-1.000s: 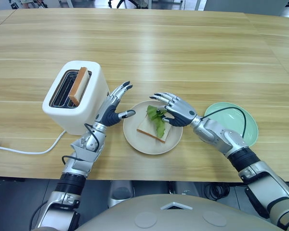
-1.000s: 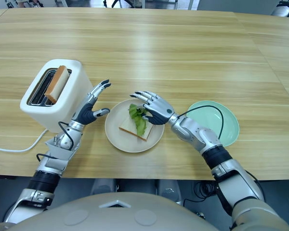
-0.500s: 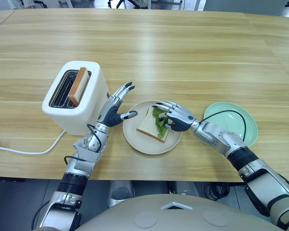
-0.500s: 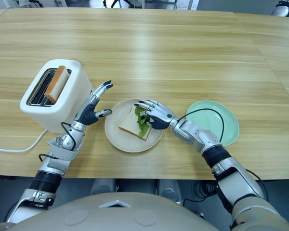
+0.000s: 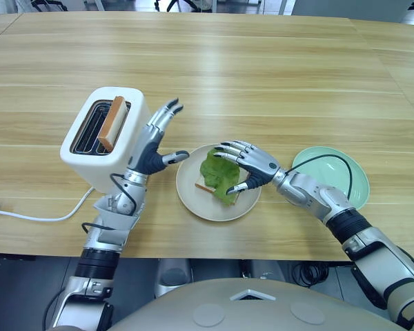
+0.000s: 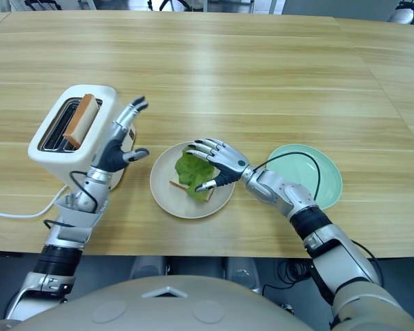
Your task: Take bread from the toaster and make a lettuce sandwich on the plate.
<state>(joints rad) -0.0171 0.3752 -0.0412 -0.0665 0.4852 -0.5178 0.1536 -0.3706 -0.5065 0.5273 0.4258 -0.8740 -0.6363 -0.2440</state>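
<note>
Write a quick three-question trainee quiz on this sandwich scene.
1. True or false: the lettuce lies on the beige plate.
2. How many bread slices stand in the toaster?
3. The right robot hand is: A) shut on the lettuce, B) open over the lettuce, C) resting on the green plate.

Key: 1 true; 2 one; 3 B.

Toaster (image 5: 117,148): you had it white, with dark slots.
Toaster slice (image 5: 113,123): tan, with a browner crust.
Lettuce (image 5: 217,172): bright green.
Lower bread (image 5: 201,187): seemingly pale with a brown edge; you saw little of it.
Plate (image 5: 193,203): beige.
Second plate (image 5: 352,183): mint green.
Table (image 5: 262,83): light wood, streaked grain.
Left hand (image 5: 154,148): silver and black.
Right hand (image 5: 252,162): likewise.
</note>
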